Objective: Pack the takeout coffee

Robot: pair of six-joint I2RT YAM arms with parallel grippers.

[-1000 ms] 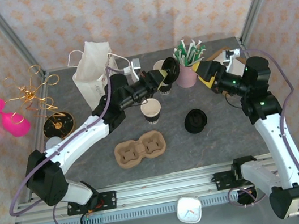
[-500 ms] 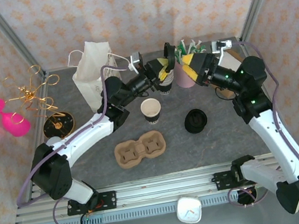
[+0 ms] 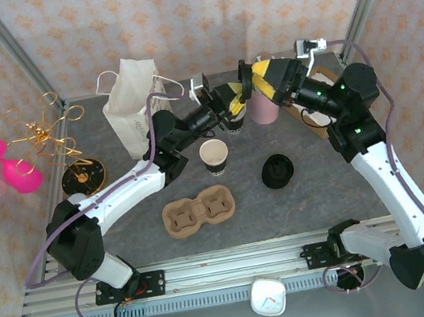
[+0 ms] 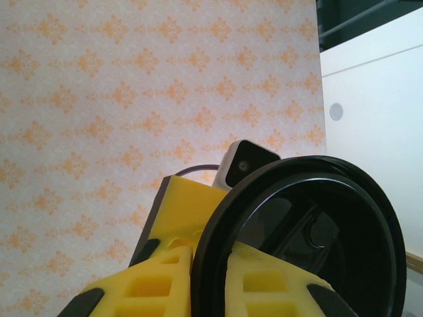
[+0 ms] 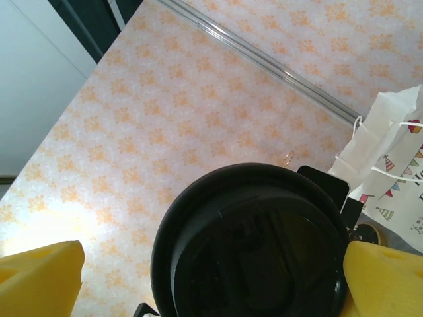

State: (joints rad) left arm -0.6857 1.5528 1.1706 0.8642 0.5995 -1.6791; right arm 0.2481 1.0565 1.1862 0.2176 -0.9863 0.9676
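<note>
My left gripper (image 3: 238,91) is shut on the rim of a black lid (image 3: 244,80), which it holds on edge above the back of the table. In the left wrist view, the lid (image 4: 297,231) sits clamped between the yellow fingers (image 4: 145,290). My right gripper (image 3: 262,82) is open and faces the lid from the right. In the right wrist view, the lid (image 5: 254,244) hangs between that gripper's spread yellow fingers (image 5: 39,277). An open paper coffee cup (image 3: 214,156) stands below. A brown cardboard cup carrier (image 3: 199,211) lies in front of it, and a second black lid (image 3: 277,170) lies to the right.
A white paper bag (image 3: 131,100) stands at the back left. A pink cup (image 3: 262,109) stands under the grippers. Another cup (image 3: 232,124) is behind the left wrist. Gold wire, a dark round dish (image 3: 82,177) and pink glasses (image 3: 9,164) are at the far left.
My left gripper has lifted the lid and turned it on edge. The right arm has swung left and up, bringing its open jaws to either side of the lid.
</note>
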